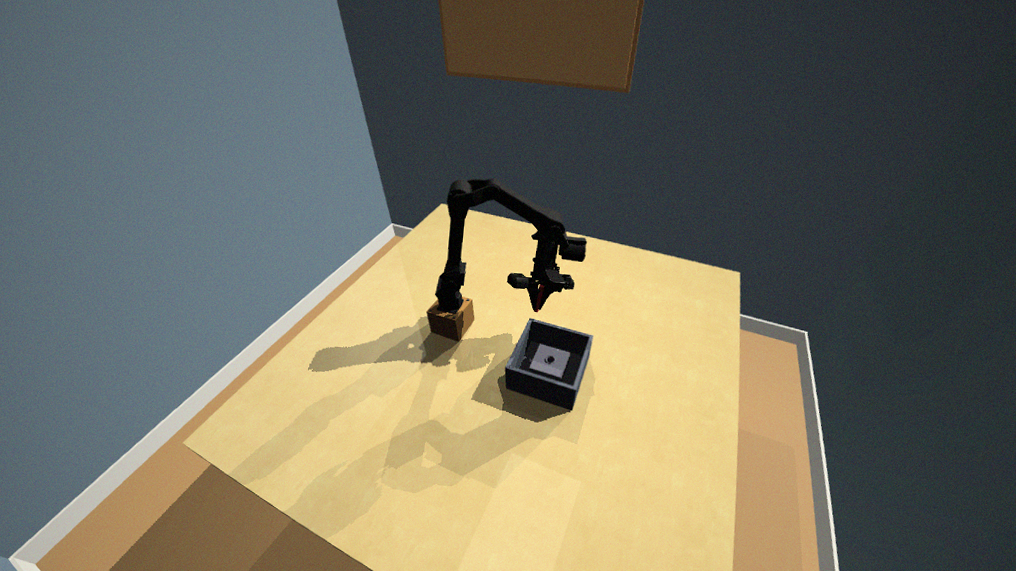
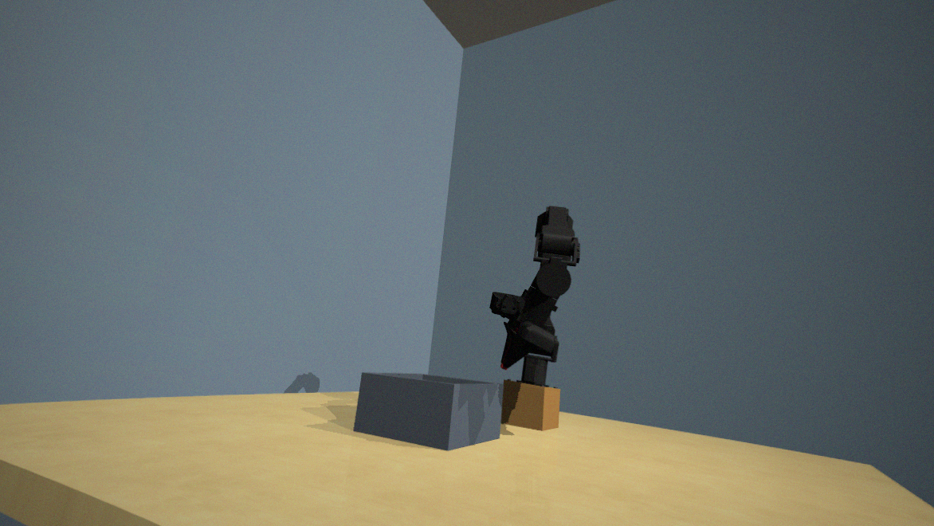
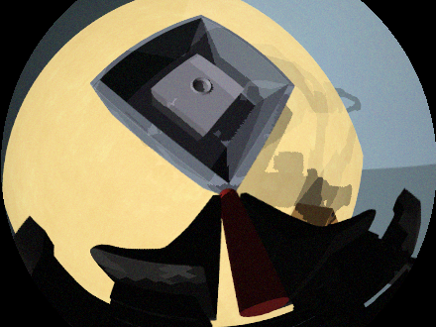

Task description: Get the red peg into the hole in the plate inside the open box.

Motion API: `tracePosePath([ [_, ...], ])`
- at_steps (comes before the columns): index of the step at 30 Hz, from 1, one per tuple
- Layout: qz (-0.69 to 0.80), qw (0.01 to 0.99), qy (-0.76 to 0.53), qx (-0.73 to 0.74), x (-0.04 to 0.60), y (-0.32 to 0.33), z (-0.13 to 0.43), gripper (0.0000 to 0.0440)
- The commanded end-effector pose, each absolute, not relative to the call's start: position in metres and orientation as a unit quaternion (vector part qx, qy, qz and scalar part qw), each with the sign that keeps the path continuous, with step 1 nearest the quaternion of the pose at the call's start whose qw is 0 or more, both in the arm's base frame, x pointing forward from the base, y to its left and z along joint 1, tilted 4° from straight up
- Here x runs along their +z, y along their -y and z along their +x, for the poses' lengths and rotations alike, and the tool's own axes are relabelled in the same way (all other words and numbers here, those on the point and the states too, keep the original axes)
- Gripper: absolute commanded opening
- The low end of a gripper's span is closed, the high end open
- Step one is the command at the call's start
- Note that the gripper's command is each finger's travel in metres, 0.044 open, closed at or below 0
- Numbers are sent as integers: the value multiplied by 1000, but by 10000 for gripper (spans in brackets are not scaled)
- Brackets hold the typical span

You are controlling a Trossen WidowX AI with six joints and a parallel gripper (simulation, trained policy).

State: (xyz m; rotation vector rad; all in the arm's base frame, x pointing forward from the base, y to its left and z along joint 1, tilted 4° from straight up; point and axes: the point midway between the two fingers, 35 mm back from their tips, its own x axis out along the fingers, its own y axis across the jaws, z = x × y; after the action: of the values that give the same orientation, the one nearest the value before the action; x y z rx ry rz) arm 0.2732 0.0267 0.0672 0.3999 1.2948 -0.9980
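Note:
My gripper [image 1: 537, 308] [image 2: 502, 367] [image 3: 229, 200] is shut on the red peg [image 1: 540, 294] [image 3: 254, 258] and holds it above the table. The peg runs lengthwise between the fingers, with its lower end just showing at the fingertips. The open grey-blue box [image 1: 540, 390] [image 2: 405, 408] [image 3: 165, 149] stands on the table. In the top view the fingertips are above and behind the box's back-left rim, not over its middle. A light grey plate [image 1: 538, 364] [image 3: 175, 94] lies at the box bottom, with a round empty hole [image 1: 550, 359] [image 3: 201, 85].
The arm's base stands on a wooden block [image 1: 450, 321] [image 2: 532, 406] [image 3: 314, 214] to the left of the box in the top view. The box's raised walls surround the plate. Shadows of the arm fall across the pale yellow table [image 1: 645, 459] [image 2: 229, 457] [image 3: 59, 149].

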Motion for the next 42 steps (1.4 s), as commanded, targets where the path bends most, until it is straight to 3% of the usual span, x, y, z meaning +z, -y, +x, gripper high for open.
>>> tracePosePath([
  [1, 189, 666, -563, -451, 70, -11, 285, 0],
  [28, 231, 669, -584, -398, 21, 84, 340, 7],
  [35, 229, 661, -613, -369, -2, 87, 339, 152],
  [37, 223, 665, -615, -359, -3, 92, 343, 159],
  [42, 234, 667, -616, -348, -1, 100, 357, 264],
])
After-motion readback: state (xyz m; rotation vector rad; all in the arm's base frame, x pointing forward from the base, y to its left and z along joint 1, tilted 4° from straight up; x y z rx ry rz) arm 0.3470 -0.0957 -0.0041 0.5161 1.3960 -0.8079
